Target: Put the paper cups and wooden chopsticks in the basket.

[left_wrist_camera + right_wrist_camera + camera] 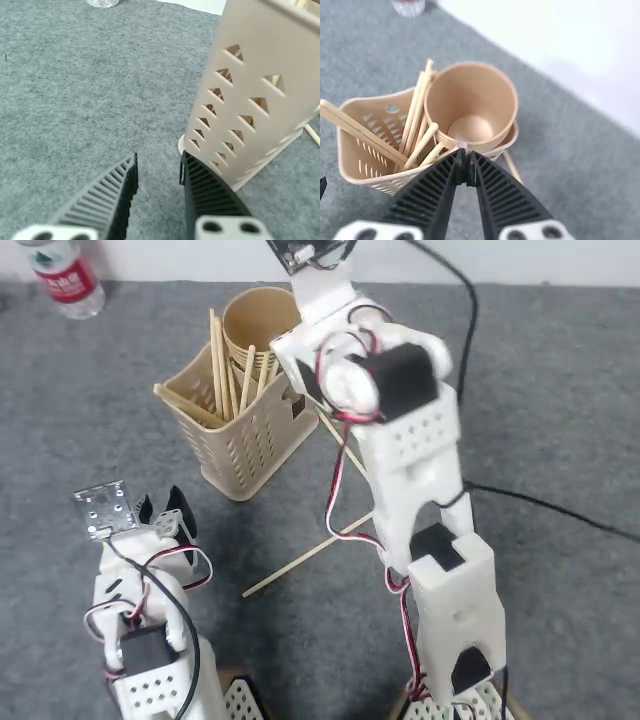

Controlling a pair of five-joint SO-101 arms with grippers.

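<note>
Black, ridged and pressed tip to tip, the fingers of the right gripper [465, 159] are closed, with nothing visible between them. The gripper hangs just above the basket [370, 165], over the rim on the side nearer the arms' bases. Just beyond its tips a paper cup [470, 107] stands upright inside the basket, mouth up and bare inside. Next to the cup, in the same basket, a bundle of wooden chopsticks [415, 122] leans at mixed angles, with the ends poking above the rim. One of them slants across the basket's mouth and sticks out past its wall.

The left gripper [159, 162] sits low over the grey carpet [75, 90]. Its fingers are parted by a moderate gap and hold nothing. One fingertip is just beside the foot of the basket's perforated wall, at the end away from the cup.

Two sticks lie outside the basket on the carpet. A loose chopstick [305, 558] lies flat near the basket on the side toward the arms' bases, and its far end runs under the right arm [410, 440]. A second loose chopstick [343, 447] starts at the basket's corner and is partly hidden by that arm.

Beyond the basket and well apart from it, a plastic bottle [62, 275] with a red label stands at the carpet's edge. A black cable [470, 330] trails across the carpet on the basket's other side.
</note>
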